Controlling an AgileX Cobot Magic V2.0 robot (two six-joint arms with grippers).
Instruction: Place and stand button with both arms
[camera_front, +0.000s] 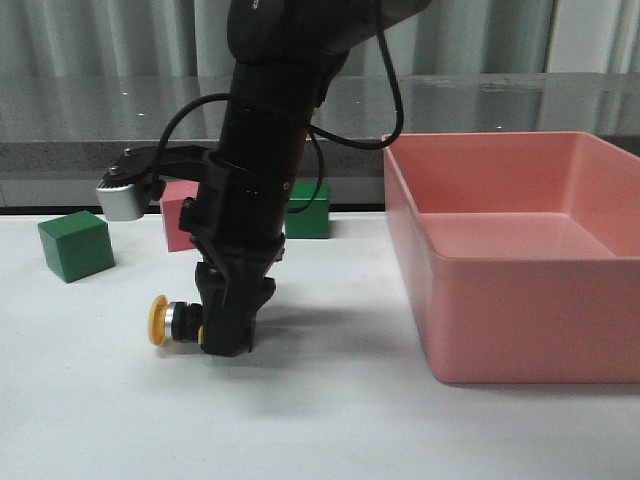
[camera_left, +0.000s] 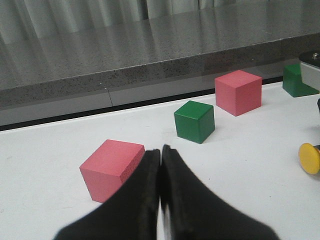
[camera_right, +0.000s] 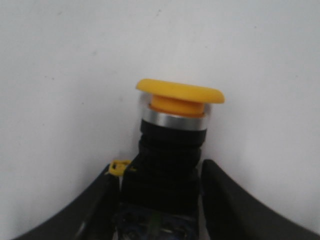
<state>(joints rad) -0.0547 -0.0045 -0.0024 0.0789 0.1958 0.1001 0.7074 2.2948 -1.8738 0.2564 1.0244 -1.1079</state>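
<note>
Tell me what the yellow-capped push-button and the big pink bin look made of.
Yellow-capped push-button: matte yellow cap, likely plastic; the bright reflective collar looks metallic, possibly plated; dull black body, probably plastic. Big pink bin: smooth one-piece walls with soft sheen, apparently moulded plastic.

A white table (camera_front: 330, 420) meets a grey speckled ledge (camera_left: 125, 55) behind it, with pale grey curtains (camera_front: 120, 40) hanging beyond.
</note>
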